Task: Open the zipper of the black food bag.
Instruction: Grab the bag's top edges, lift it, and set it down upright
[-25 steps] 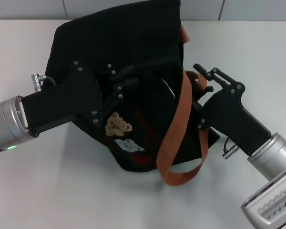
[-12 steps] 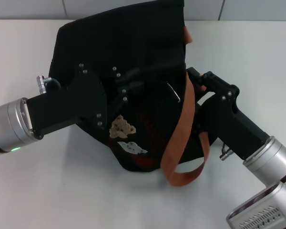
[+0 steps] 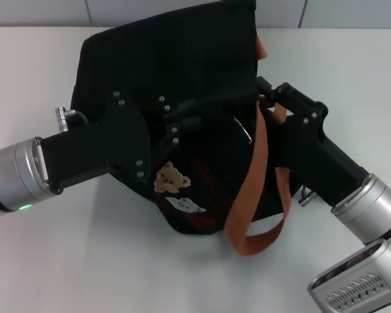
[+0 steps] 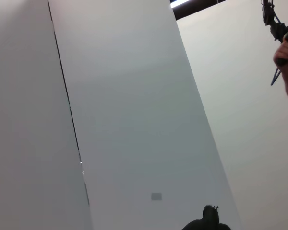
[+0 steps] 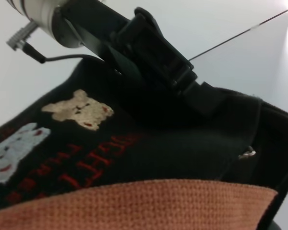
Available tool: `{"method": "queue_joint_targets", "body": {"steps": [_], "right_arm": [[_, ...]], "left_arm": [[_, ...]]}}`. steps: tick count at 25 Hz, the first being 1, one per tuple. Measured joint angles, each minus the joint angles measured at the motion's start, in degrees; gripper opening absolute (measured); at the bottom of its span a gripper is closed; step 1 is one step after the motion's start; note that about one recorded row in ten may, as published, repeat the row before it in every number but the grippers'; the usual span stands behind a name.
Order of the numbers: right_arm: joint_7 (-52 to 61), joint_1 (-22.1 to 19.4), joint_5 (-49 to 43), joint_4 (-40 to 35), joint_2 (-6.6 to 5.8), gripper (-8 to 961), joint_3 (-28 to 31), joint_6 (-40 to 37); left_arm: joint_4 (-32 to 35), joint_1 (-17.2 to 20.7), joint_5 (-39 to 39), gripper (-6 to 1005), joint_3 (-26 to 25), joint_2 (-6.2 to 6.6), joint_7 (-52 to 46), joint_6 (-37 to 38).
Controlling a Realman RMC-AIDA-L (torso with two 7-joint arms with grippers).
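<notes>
The black food bag lies tilted on the white table, with its bear patch and white animal patch facing me. An orange-brown strap loops down its right side. My left gripper reaches in from the left and is shut on the bag's fabric above the patches; the right wrist view shows it clamped on the bag's front. My right gripper presses against the bag's right side by the strap. A thin silver pull shows on the front. The zipper on the top seam is hidden.
White table extends all around the bag, with a tiled wall edge behind. The right wrist view is filled by the bag face and strap. The left wrist view shows mostly pale wall panels.
The bag has shifted slightly right and toward me together with my left gripper. My right gripper has moved in closer against the bag's right side, under the strap.
</notes>
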Motion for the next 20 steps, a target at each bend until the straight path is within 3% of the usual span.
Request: {"method": "queue_joint_targets", "body": {"steps": [8,20], "right_arm": [[-0.03,-0.44,0.04,-0.76,0.00,548,3.28,-0.11],[-0.08,-2.03,-0.20,-1.40,0.00,571,2.82,-0.27]], "left_arm": [[-0.15,-0.25,0.07,91,0.05,-0.05,0.01,0.15],[-1.04,-1.34,-0.04,91,0.04,-0.04,0.01,-0.16]]}}
